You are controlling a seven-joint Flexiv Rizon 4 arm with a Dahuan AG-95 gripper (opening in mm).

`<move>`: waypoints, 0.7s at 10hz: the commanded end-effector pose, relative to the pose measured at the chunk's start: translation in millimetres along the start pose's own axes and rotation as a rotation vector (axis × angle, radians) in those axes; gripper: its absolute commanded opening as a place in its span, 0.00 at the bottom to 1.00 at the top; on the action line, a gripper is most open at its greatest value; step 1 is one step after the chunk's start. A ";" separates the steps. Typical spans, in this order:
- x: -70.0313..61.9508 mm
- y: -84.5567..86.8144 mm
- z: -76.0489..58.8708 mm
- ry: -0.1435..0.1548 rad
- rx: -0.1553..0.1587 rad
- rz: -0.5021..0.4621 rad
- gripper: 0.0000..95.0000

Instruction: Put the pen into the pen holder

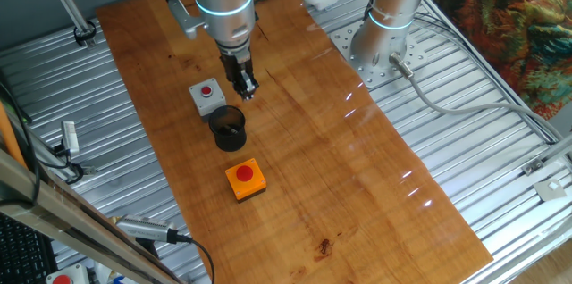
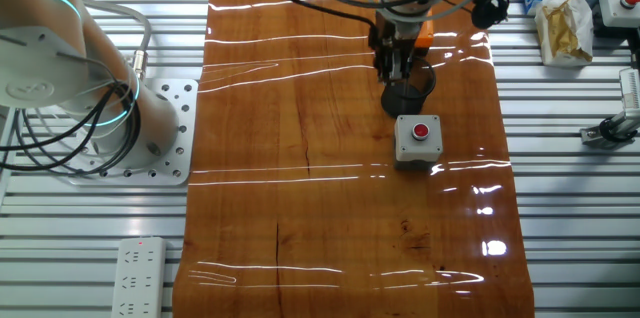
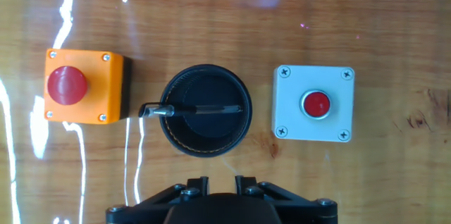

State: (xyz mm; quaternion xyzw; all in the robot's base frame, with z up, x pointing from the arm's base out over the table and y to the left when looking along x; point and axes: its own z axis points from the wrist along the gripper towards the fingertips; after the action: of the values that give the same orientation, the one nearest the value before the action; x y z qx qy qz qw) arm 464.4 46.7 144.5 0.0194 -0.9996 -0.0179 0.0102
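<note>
Pen (image 3: 194, 109) leans inside pen holder (image 3: 205, 110), tip past its rim; tool (image 1: 243, 87) hovers, grip state unclear.

The small black cylindrical pen holder (image 3: 205, 110) is flanked in the hand view by the orange box with a red button (image 3: 84, 86) on its left and the grey box with a red button (image 3: 314, 103) on its right, all set in a row on the wooden tabletop (image 3: 211, 13). The thin dark pen (image 3: 194, 110) leans inside the holder, its lighter tip projecting past the rim toward the orange box. The two-finger gripper (image 1: 244, 87) is positioned above the holder.
</note>
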 end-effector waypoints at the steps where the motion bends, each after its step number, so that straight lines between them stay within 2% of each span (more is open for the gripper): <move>1: -0.6 0.7 0.7 0.003 0.055 0.027 0.00; 2: -0.9 0.9 1.3 -0.002 0.066 0.039 0.00; 7: -1.6 1.1 4.2 -0.001 0.071 0.050 0.00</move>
State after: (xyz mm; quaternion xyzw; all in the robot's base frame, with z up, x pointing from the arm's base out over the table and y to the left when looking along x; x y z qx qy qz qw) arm 465.8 48.8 138.9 -0.0051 -0.9998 0.0183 0.0107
